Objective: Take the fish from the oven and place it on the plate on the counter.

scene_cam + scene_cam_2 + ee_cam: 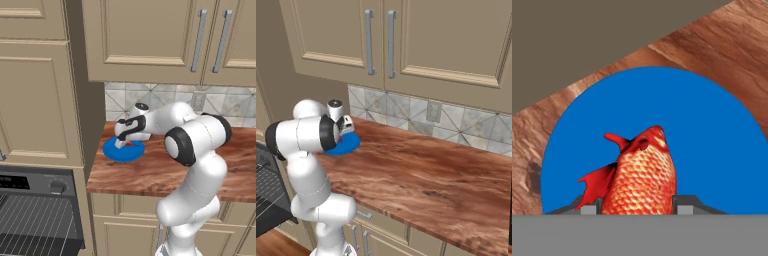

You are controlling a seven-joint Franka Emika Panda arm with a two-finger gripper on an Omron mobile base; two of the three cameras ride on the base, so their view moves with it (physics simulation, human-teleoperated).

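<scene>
our arm reaches left across the counter (150,172), forearm level, wrist bent down over the plate (112,151). our gripper (638,206) is part-way open, its fingertips (588,209) clamped on the fish (640,176), which hangs just above the plate's middle, by the tall cabinet (40,95).

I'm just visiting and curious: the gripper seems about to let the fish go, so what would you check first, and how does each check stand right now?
1. Fish sits between the gripper fingers: ok.
2. Gripper is above the plate, not off to one side: ok; blue lies all around the fish in the hand view.
3. Plate lies flat on the counter: ok.
4. Fish already touches the plate: cannot tell.
5. Fish's tail end is clear of the fingers: cannot tell, hidden low in the hand view.
</scene>
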